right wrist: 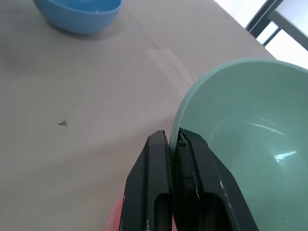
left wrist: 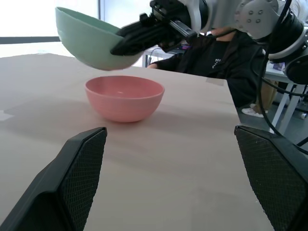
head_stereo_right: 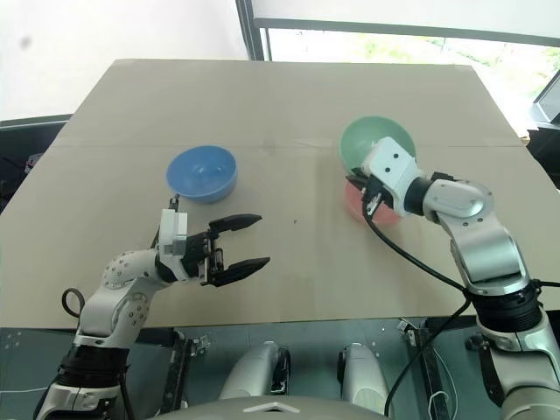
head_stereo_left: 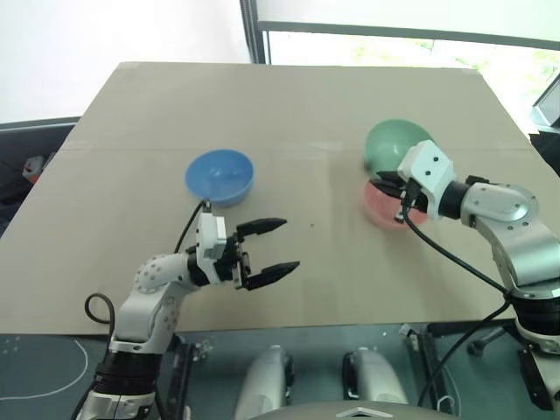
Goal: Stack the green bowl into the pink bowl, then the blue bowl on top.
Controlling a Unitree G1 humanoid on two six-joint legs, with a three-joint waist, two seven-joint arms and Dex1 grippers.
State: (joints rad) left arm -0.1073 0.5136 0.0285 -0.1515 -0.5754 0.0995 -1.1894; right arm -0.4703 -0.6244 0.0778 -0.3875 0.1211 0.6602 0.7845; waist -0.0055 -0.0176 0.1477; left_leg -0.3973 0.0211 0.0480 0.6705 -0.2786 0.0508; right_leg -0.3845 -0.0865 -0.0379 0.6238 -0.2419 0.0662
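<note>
left wrist view: right gripper pinches the green bowl by its rim, tilted above the pink bowl; likely light, stiff, slippery. left gripper spread, empty.

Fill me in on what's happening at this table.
A two-armed robot is stacking bowls. Its right claw is shut on the rim of the green bowl and holds it in the air, tilted, just above the pink bowl, which sits upright on the table. The green bowl is not yet inside the pink one. The left claw hangs open and empty over the table, near the blue bowl, which rests untouched.
</note>
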